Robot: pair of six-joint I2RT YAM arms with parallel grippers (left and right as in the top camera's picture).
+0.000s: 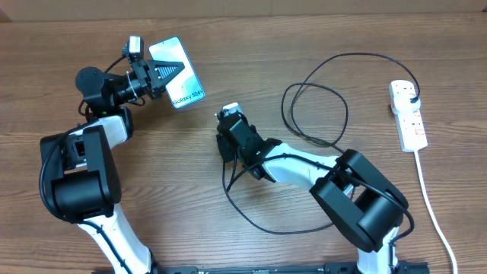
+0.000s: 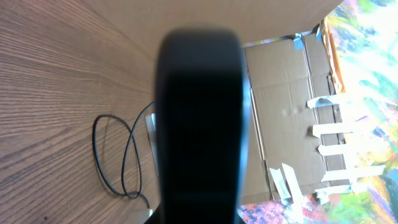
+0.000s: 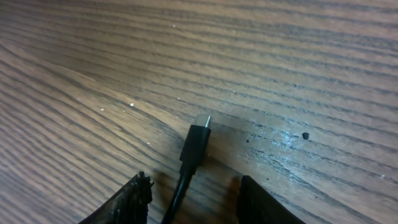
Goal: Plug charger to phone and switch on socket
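The phone (image 1: pixel 176 72), with a lit blue screen and "Galaxy S24" text, is at the far left, held by my left gripper (image 1: pixel 156 76), which is shut on it. In the left wrist view the phone (image 2: pixel 199 124) is a dark blurred slab filling the middle. The charger, a thin black cable (image 1: pixel 316 114), loops across the table's middle, and its black plug (image 1: pixel 411 93) sits in the white socket strip (image 1: pixel 409 122) at the right. My right gripper (image 1: pixel 228 129) is open and low over the table. The connector tip (image 3: pixel 198 140) lies between and just ahead of its fingers (image 3: pixel 196 199).
The strip's thick white lead (image 1: pixel 434 205) runs down the right edge towards the front. Cable loops (image 2: pixel 115 162) show beyond the phone in the left wrist view. A cardboard wall (image 2: pixel 286 93) stands past the table's far edge.
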